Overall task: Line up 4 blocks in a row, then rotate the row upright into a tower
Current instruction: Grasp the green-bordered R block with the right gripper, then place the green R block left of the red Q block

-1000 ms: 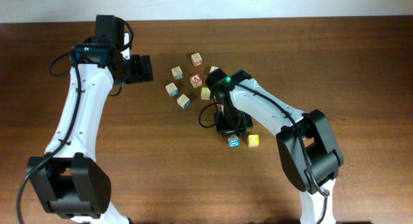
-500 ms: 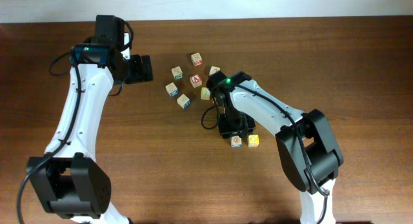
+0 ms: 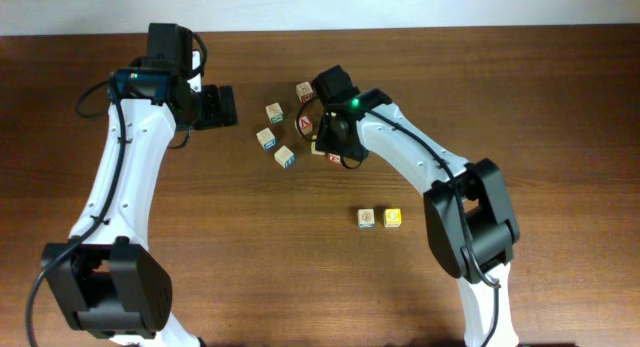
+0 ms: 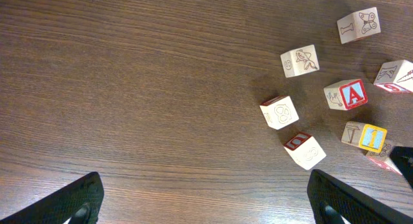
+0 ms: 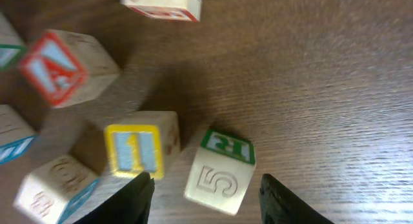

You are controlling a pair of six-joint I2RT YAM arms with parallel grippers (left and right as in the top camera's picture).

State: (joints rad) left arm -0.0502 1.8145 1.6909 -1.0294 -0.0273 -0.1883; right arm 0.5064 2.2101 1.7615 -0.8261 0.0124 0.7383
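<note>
I'm reading A on the red-bordered block point(image 4: 352, 93) and 1 on the yellow-bordered block point(image 5: 134, 150). The green-bordered block point(image 5: 219, 180) is showing 5.

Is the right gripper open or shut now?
Open: the right gripper has its fingers apart, with gaps beside the 5 block between them.

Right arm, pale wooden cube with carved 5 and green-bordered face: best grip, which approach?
Come from above and pinch two opposite flat sides of the 5 cube. It sits skewed to the open right gripper, so square the wrist first. The yellow-bordered wooden 1 cube crowds one side; the other pair of faces likely has more room.
</note>
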